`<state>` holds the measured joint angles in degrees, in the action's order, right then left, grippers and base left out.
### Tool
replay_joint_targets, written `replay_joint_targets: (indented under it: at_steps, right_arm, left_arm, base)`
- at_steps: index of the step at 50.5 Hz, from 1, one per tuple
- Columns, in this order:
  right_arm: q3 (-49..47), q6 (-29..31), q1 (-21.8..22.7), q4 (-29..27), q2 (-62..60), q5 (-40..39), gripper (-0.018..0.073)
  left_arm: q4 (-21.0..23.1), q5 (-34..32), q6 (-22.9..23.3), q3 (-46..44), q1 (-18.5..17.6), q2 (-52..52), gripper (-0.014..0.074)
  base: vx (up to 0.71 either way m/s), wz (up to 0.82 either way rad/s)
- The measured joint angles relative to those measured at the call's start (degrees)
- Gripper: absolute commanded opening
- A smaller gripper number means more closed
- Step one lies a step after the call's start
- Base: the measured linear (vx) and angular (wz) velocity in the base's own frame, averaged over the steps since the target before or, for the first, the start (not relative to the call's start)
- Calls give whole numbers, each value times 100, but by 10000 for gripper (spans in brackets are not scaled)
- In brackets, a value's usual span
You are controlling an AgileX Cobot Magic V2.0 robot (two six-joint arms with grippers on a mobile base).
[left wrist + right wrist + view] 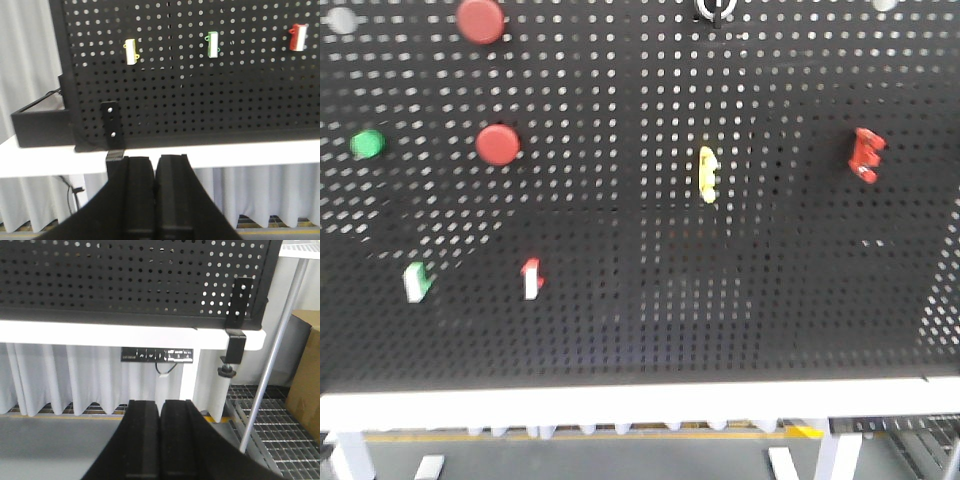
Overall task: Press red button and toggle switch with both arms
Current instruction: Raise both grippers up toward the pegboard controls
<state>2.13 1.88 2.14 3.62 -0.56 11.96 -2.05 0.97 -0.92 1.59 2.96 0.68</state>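
Two grippers, our left gripper and right gripper, sit with jaws pressed together, empty, short of the pegboard; we see a red button at its upper left, a red-and-white switch below.

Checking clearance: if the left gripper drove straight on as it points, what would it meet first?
Likely the white table edge below the black pegboard, well under the coloured switches; the left gripper aims low. Depth is unclear.
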Motion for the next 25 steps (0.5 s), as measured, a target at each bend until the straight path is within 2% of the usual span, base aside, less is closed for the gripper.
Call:
replay_joint_targets:
  at_steps: [11,25]
  right_arm:
    - [0,0,0,0,0,0,-11]
    - [0,0,0,0,0,0,-11]
  left_arm:
    - [0,0,0,0,0,0,2]
    - [0,0,0,0,0,0,2]
  base:
    - [18,-2]
    - [6,1]
